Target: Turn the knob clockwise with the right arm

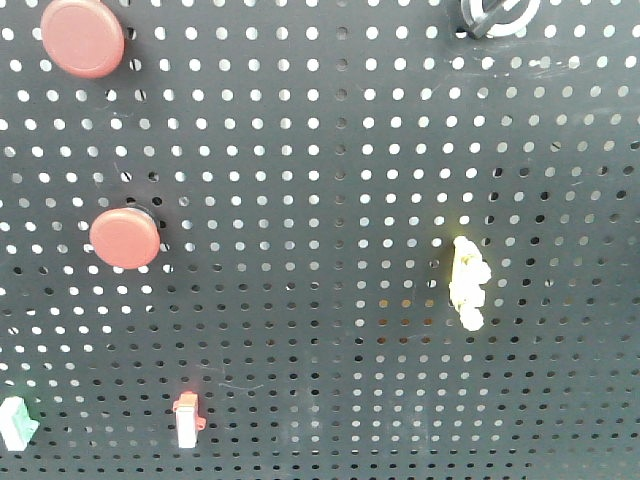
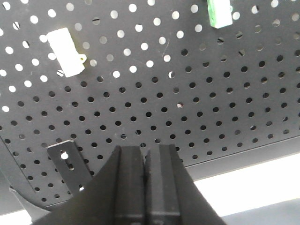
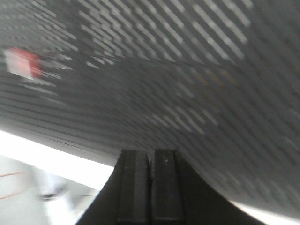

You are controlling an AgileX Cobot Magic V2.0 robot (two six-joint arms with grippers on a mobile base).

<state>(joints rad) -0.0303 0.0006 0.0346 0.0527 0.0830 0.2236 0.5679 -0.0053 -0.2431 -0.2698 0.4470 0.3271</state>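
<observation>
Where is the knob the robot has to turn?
In the front view, the knob peeks in at the pegboard's top right edge, above the yellow toggle.

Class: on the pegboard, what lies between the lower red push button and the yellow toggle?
Nothing: the front view shows only bare perforated pegboard between the lower red button and the yellow toggle.

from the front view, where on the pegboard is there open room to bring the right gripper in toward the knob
The widest bare stretch is the pegboard middle, between the two red push buttons on the left and the yellow toggle on the right, running up toward the knob at the top edge. The bottom left is crowded: a green part and a red-white switch.
</observation>
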